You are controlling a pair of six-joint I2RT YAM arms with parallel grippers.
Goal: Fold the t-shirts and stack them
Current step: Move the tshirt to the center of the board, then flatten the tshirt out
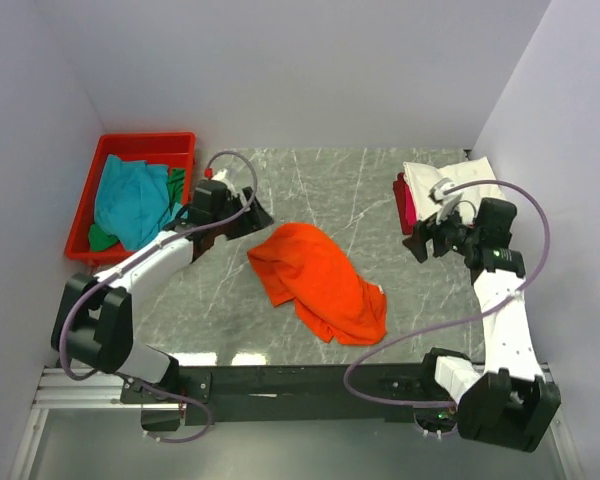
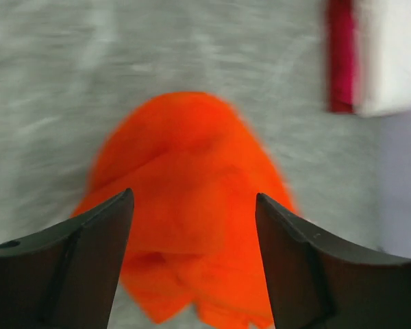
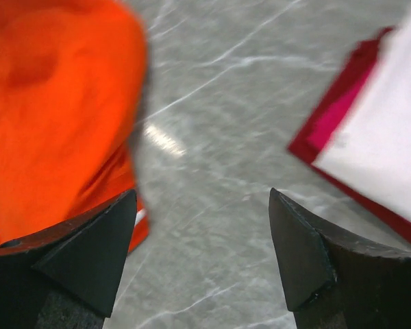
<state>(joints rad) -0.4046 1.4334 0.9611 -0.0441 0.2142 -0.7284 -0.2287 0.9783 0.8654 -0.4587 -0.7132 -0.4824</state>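
On the grey marbled table (image 1: 360,190), the crumpled orange t-shirt (image 1: 320,280) lies loose just ahead of the left gripper (image 2: 195,199) and beside the right gripper (image 3: 202,195). Both are spread and empty. Opposite corners should be pinched and the cloth drawn flat before folding.

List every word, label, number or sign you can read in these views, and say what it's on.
No readable text in any view.
The orange t-shirt, white t-shirt, magenta-red t-shirt, teal t-shirt and red tray show plain surfaces with no print.
Both wrist views are blurred; any small marking there could not be read.
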